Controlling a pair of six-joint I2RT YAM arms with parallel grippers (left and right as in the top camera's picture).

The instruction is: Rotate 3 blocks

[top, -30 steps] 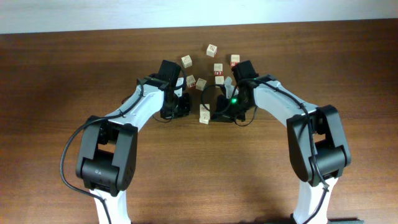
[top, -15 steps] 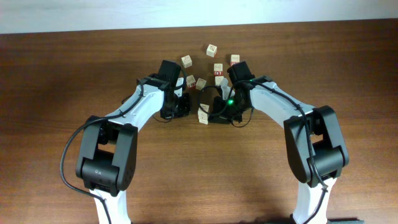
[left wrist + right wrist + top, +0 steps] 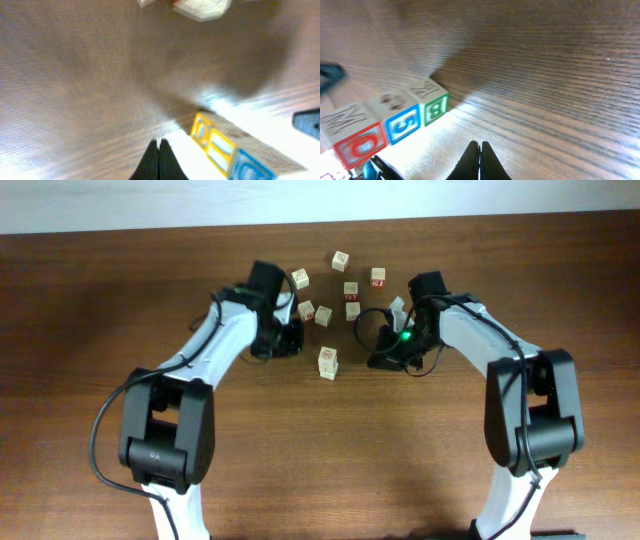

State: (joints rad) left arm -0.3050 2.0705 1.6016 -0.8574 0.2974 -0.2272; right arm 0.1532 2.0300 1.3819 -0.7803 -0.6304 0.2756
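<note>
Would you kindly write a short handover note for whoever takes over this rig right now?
Left tool: shut, empty, near the stack, not touching.
Right tool: shut, empty, clear of the stack.
Three blocks: stacked upright on the table, between the arms.
Done: cannot tell whether the turn is finished.
Left: check the stack's direction; push again if needed.

3 blocks (image 3: pixel 220 150) | upright stack | yel, yel, blue faces
</note>
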